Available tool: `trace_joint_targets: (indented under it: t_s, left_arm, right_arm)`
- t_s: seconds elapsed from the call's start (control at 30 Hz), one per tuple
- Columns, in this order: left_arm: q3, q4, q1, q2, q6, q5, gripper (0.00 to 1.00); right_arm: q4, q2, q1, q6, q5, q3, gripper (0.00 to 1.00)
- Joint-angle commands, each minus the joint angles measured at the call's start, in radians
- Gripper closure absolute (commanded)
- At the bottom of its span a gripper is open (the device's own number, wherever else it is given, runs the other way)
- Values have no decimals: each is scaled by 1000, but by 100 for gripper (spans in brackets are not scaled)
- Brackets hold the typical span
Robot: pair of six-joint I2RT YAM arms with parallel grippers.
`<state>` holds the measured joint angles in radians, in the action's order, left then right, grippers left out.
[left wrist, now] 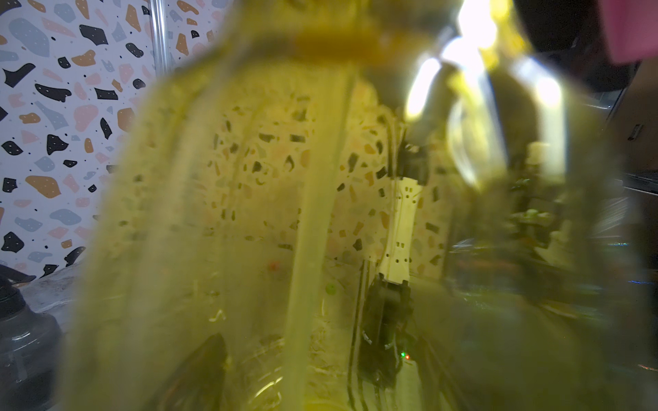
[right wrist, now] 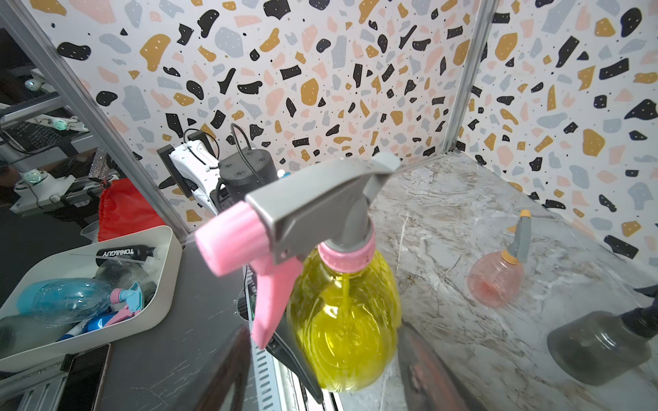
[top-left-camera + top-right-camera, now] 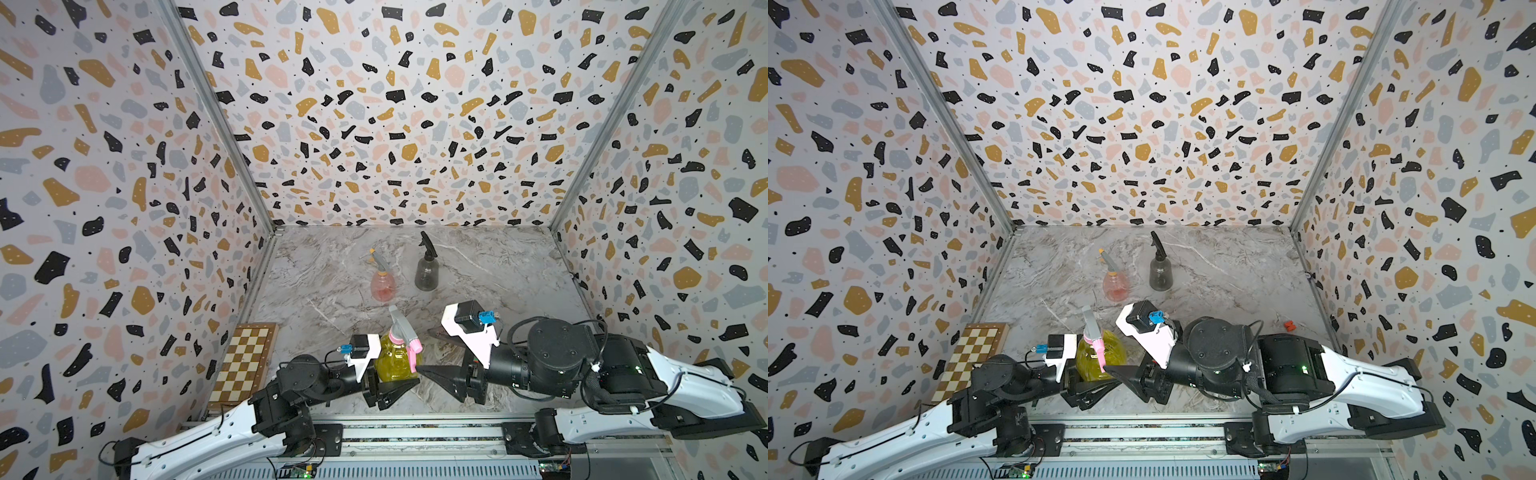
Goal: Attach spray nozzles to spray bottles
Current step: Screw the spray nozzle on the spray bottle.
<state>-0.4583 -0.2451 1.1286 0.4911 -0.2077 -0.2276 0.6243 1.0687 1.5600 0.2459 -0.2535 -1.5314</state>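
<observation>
Yellow bottle [image 3: 392, 360] clamped in left hand [image 3: 397, 375], right hand [image 3: 428, 375] apart, bin [image 2: 162, 281] wrist-view only

A lab booth: printed panels [image 3: 374, 104], aluminium framing [image 2: 469, 71].

The yellow bottle [image 2: 345, 320] is glossy, translucent plastic that catches bright highlights. Its grey-and-pink nozzle [image 2: 306, 210] is opaque plastic with a matt finish. The pink bottle [image 2: 495, 281] and smoky grey bottle [image 2: 598, 348] are translucent plastic, duller in sheen. The tabletop [image 3: 478, 270] looks like smooth, faintly shiny grey marble. The chessboard [image 3: 245, 361] is polished wood. The frame posts [image 3: 216, 112] are brushed metal.
</observation>
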Motion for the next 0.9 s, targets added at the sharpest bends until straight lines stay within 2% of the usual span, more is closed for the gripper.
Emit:
trace_joint_targets:
  t_s: [0.0, 0.17, 0.87]
  left_arm:
    - [-31, -31, 2, -4, -10, -18, 100]
    - [-32, -22, 2, -8, -10, -24, 100]
    - [-28, -31, 2, 0, -10, -65, 100]
  right_arm:
    - [-32, 6, 5, -27, -8, -58, 34]
    - [-29, 23, 5, -34, -57, -82, 34]
    - [-12, 80, 5, -65, -117, -176, 37]
